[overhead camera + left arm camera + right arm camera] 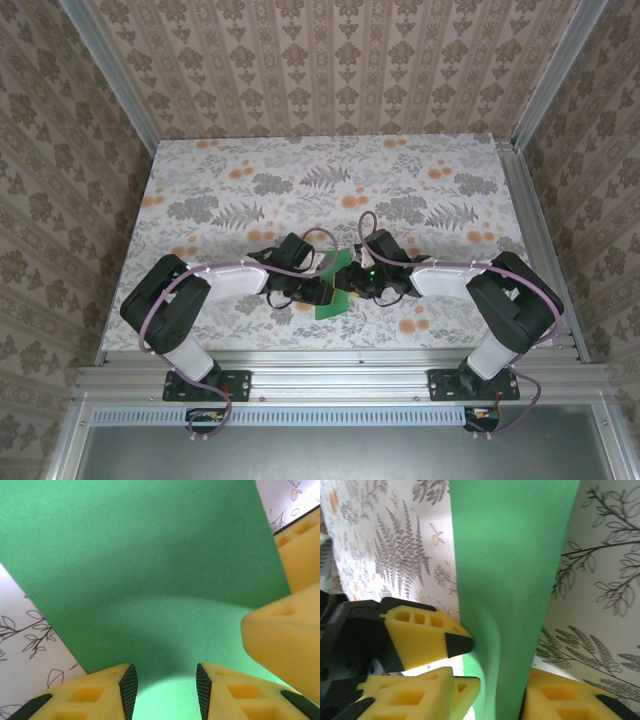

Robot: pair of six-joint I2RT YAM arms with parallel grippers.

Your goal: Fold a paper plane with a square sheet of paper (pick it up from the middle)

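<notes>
On the overhead camera I see the left arm (220, 280) and the right arm (450, 275) reaching inward and meeting close to the near edge of the floral tabletop (250, 170). The square sheet of paper (330, 298) sits between them. It is raised off the surface and tilted, with its upper part in shadow.

The right pincer (502, 695) has the sheet running up between its yellow fingers, one on each face. I read that as not yet a grip, though the paper stands on edge and bows just above them. The left pincer (165, 692) stands partly apart, with a narrow gap between its black pads and green showing across it. The pads clamp nothing.

On the right wrist camera, one finger (420, 632) of the left pincer presses its black tip into the sheet's face and dents it. On the left wrist camera the sheet curves upward ahead. The right pincer's fingers (285, 640) sit at its right edge, one in front of the paper and one behind.
</notes>
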